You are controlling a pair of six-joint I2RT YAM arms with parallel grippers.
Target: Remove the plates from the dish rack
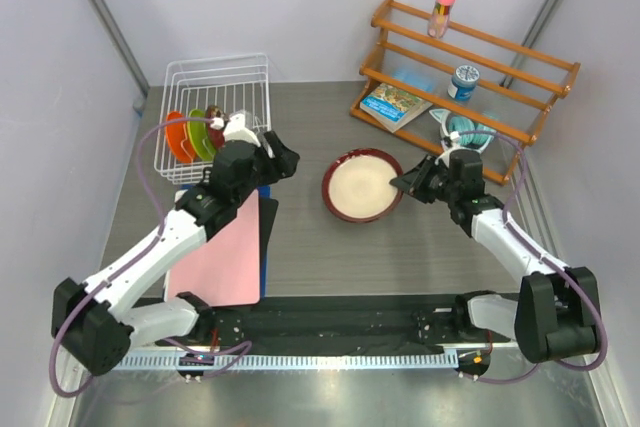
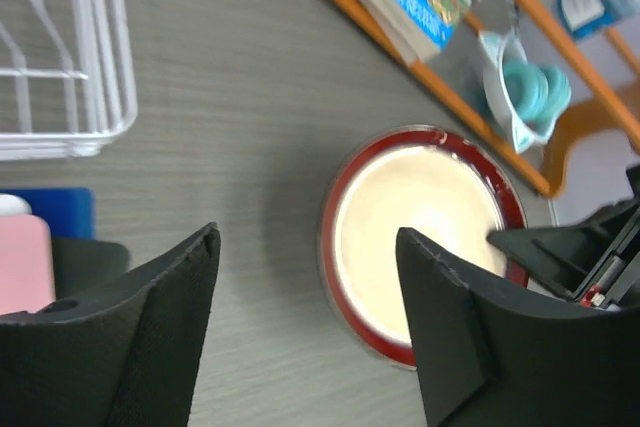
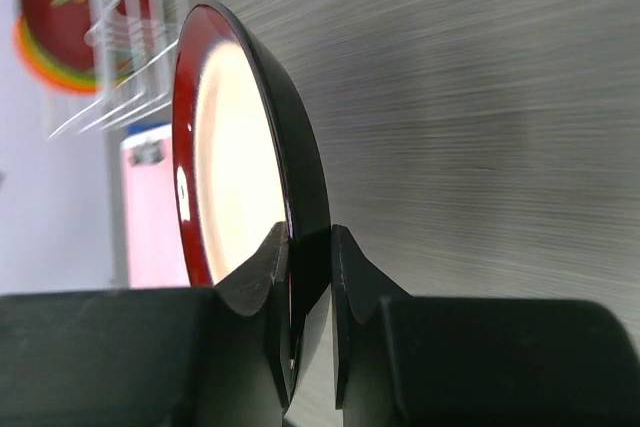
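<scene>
Item: cream plate [image 1: 362, 185] with dark maroon rim, out of the dish rack [image 1: 218, 60] and held face up above the middle of the table, well apart from the rack. Its gripped edge is well clear of the surface. Hold: right gripper [image 3: 310, 247] pinches the plate's right rim, one finger on the cream face and the other on the dark underside, jaws narrow around the edge. Stock in the rack: orange plate [image 1: 177, 137], lime green plate [image 1: 200, 134] and dark red floral plate [image 1: 217, 132], upright side by side between the prongs at the rack's near left. Left gripper [image 2: 308, 237]: spread wide, holding nothing, poised just beside the rack's near right corner, above the top edge of the pink clipboard [image 1: 222, 252]. Further out: wooden shelf [image 1: 470, 57] at the far right, with a teal bowl [image 1: 465, 132] at its foot, close behind the right wrist. Hazards, as judged: opening the right jaws while the plate is raised would drop it with a clatter. Pulling back before the fingers clear the rim would drag or tip it. A backward sweep of the right wrist could strike the bowl or shelf. The left arm, so near the rack, could nudge the wires and topple the standing plates.
</scene>
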